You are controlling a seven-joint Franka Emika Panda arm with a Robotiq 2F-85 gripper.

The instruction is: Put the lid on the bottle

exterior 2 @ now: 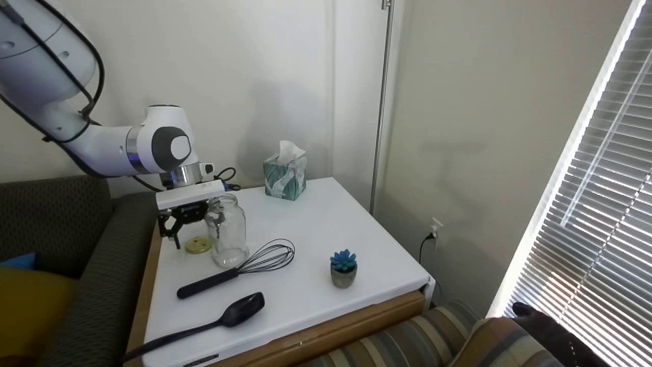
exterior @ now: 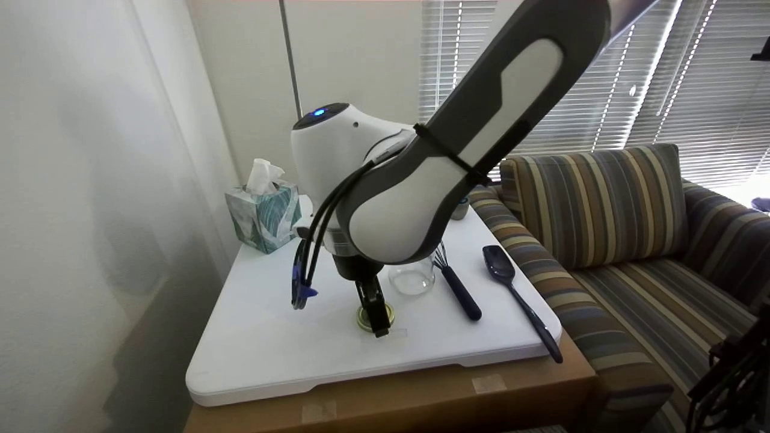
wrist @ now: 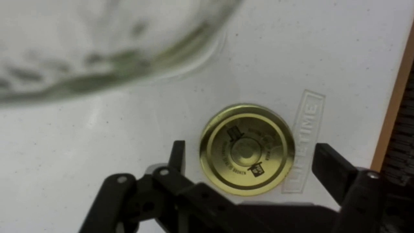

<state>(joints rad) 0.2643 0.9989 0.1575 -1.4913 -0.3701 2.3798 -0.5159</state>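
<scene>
The lid, a flat round yellow-gold disc, lies on the white table in the wrist view [wrist: 246, 178]. It also shows in both exterior views [exterior: 363, 320] [exterior 2: 198, 244]. The bottle, a clear glass jar with an open mouth, stands upright beside the lid in both exterior views [exterior: 411, 281] [exterior 2: 229, 237]; part of it fills the upper left of the wrist view [wrist: 106, 42]. My gripper [wrist: 250, 144] is open and empty, with one finger on each side of the lid and a gap to each. It hangs low over the lid in both exterior views [exterior: 374, 307] [exterior 2: 186, 227].
A black-handled whisk [exterior 2: 209, 284] lies close to the jar, and a dark spoon [exterior 2: 243, 310] lies beyond it. A teal tissue box [exterior 2: 285, 178] and a small potted teal succulent [exterior 2: 343, 275] stand on the table [exterior 2: 295, 219]. The table's edge shows at the wrist view's right [wrist: 393, 106].
</scene>
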